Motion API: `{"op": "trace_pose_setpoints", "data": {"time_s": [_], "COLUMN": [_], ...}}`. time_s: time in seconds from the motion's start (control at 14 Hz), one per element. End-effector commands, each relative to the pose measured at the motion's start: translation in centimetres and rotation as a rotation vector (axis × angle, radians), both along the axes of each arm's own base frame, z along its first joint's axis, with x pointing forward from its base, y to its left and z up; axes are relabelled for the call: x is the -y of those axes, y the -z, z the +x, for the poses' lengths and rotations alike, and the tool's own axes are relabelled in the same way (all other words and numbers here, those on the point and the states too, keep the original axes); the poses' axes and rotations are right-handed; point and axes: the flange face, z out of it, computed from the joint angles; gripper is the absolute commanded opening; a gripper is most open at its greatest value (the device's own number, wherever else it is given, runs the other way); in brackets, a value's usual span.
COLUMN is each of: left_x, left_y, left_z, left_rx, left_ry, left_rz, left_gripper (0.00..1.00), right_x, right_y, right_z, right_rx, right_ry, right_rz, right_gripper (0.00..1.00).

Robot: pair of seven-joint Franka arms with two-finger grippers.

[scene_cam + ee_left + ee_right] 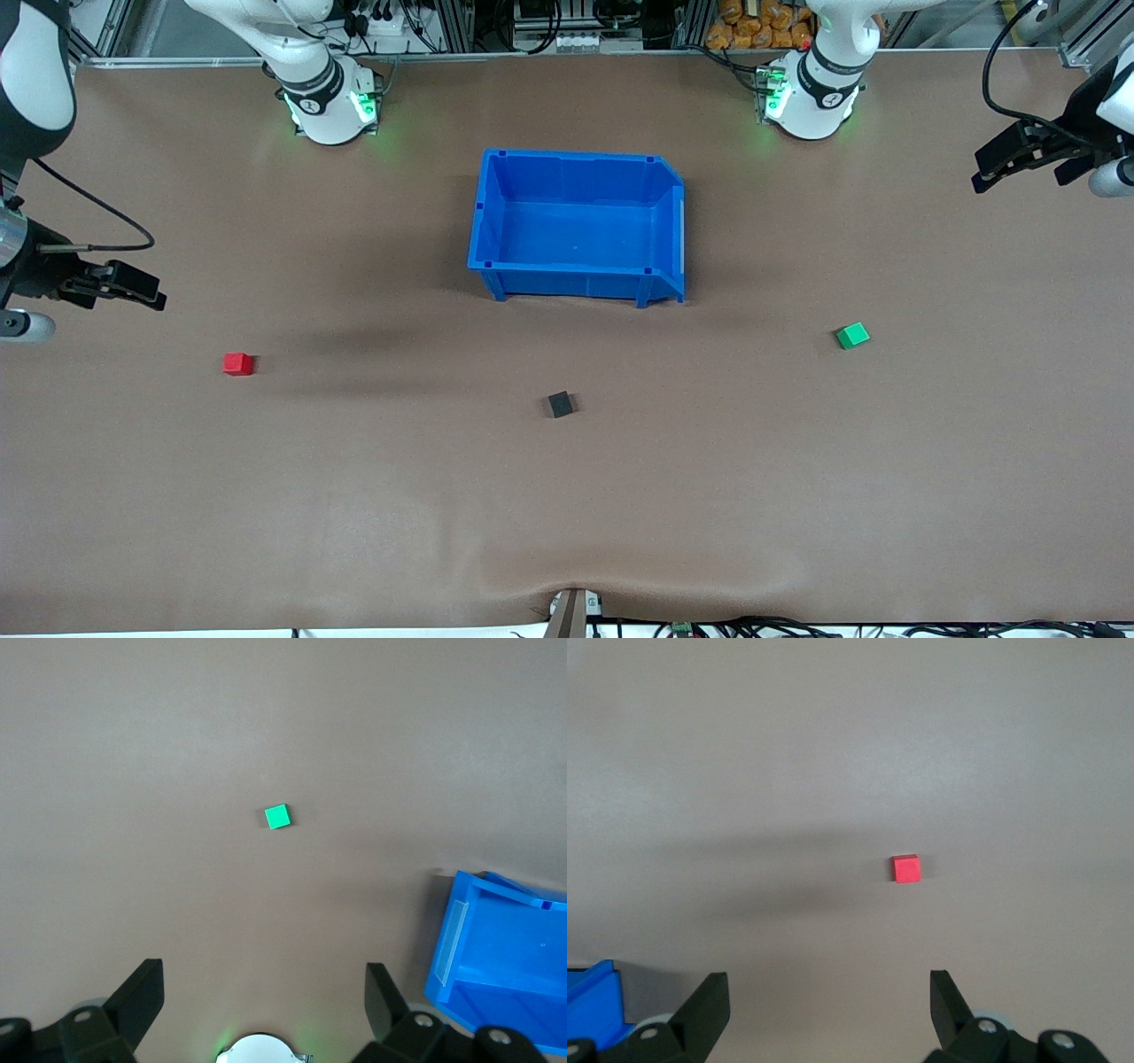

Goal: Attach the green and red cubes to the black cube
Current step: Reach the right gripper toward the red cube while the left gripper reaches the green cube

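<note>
The black cube [559, 404] sits alone mid-table, nearer to the front camera than the blue bin. The red cube [237, 363] lies toward the right arm's end and also shows in the right wrist view [905, 868]. The green cube [852, 335] lies toward the left arm's end and also shows in the left wrist view [277, 817]. My right gripper [156, 298] hangs open and empty in the air at the right arm's end of the table, and shows in its wrist view [828, 992]. My left gripper [985, 174] hangs open and empty at the left arm's end, and shows in its wrist view [264, 992].
An empty blue bin [576, 282] stands mid-table between the two arm bases. Its wall shows in the left wrist view [452, 939] and its corner in the right wrist view [594, 997]. The cubes lie well apart on the brown table.
</note>
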Motion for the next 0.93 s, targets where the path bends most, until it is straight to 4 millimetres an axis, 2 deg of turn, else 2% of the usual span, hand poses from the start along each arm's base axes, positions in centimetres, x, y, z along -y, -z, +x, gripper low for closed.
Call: {"op": "trace_pose_setpoints", "data": {"time_s": [0.0, 0.36, 0.5, 0.85], "left_x": [-0.1, -0.2, -0.2, -0.3], "left_y": [-0.2, 0.1, 0.1, 0.6], "left_z": [-0.2, -0.2, -0.2, -0.1], "left_rx": [-0.007, -0.013, -0.013, -0.023], "left_ry": [0.011, 0.009, 0.009, 0.006], "left_rz": [-0.015, -0.014, -0.014, -0.014], "left_gripper": [1.0, 1.0, 1.0, 1.0], "right_x": [0.2, 0.5, 0.5, 1.6], "right_y": [0.3, 0.8, 1.8, 2.7], "right_z": [0.2, 0.0, -0.2, -0.1], "right_rx": [-0.022, -0.043, -0.085, -0.112], "right_ry": [0.008, 0.012, 0.01, 0.005], "right_rz": [0.008, 0.009, 0.013, 0.019], "right_gripper": [1.0, 1.0, 1.0, 1.0]}}
